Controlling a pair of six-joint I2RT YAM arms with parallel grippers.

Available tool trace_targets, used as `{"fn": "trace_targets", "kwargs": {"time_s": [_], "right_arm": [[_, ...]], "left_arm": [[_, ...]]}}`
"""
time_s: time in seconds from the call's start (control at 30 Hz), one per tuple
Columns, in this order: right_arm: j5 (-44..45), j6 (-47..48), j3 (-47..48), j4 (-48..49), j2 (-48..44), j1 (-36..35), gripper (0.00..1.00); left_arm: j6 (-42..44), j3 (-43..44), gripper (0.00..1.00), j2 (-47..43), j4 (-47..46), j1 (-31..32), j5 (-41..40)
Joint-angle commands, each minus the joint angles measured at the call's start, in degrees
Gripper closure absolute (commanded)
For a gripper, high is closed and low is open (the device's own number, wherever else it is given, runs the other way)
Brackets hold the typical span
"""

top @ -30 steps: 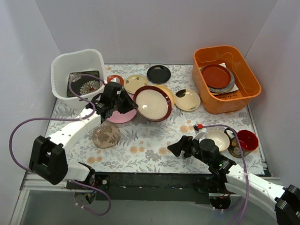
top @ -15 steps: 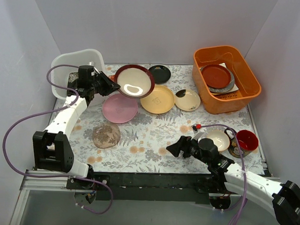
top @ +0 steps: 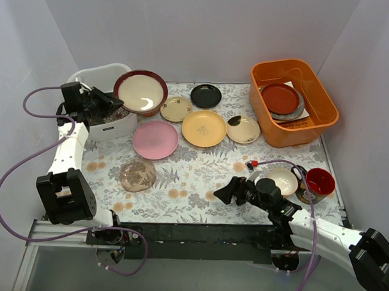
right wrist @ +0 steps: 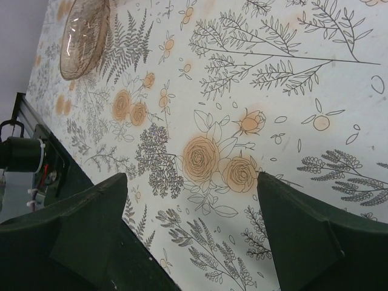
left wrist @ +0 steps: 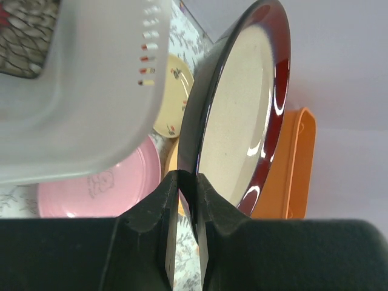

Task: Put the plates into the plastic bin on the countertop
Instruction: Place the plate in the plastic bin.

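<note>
My left gripper (top: 118,103) is shut on the near edge of a red-rimmed cream plate (top: 141,91), held tilted over the right end of the white plastic bin (top: 93,72). In the left wrist view the fingers (left wrist: 212,200) pinch that plate (left wrist: 242,109) beside the bin wall (left wrist: 79,91). On the countertop (top: 193,171) lie pink (top: 155,139), yellow (top: 204,128), small beige (top: 176,108), black (top: 206,95) and brownish floral (top: 138,175) plates. My right gripper (top: 223,193) hovers open over bare countertop (right wrist: 242,73), nothing between its fingers (right wrist: 91,218).
An orange tub (top: 319,92) at the back right holds an orange-red plate (top: 280,97). A red mug (top: 321,182) and a beige plate (top: 283,181) sit beside my right arm. A cream dish (top: 243,129) lies near the tub. White walls enclose the table.
The left arm has swung the red-rimmed plate left and back, from the middle of the table to the bin. The right gripper's jaws have spread a little wider.
</note>
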State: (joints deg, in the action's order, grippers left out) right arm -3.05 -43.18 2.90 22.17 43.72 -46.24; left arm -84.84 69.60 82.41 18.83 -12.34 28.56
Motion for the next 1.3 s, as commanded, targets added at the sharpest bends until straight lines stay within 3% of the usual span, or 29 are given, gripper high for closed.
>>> {"fn": "trace_targets", "kwargs": {"time_s": [0.0, 0.37, 0.67, 1.27], "right_arm": [[-1.6, 1.1, -2.5, 4.5, 1.7, 0.2, 0.05], [-4.2, 0.5, -2.5, 9.3, 7.8, 0.2, 0.05], [-4.9, 0.3, -4.7, 10.1, 8.2, 0.1, 0.05], [-7.4, 0.4, -3.7, 12.4, 11.4, 0.2, 0.05]], "left_arm": [[-1.8, 4.8, 1.00, -2.6, -6.3, -5.2, 6.6], [-3.8, 3.0, 1.00, -0.6, -8.4, -14.9, 5.2], [-0.9, 4.1, 1.00, 1.5, -3.9, -16.7, -3.2], [1.6, 14.0, 1.00, 15.3, 1.3, -17.2, -6.5]]}}
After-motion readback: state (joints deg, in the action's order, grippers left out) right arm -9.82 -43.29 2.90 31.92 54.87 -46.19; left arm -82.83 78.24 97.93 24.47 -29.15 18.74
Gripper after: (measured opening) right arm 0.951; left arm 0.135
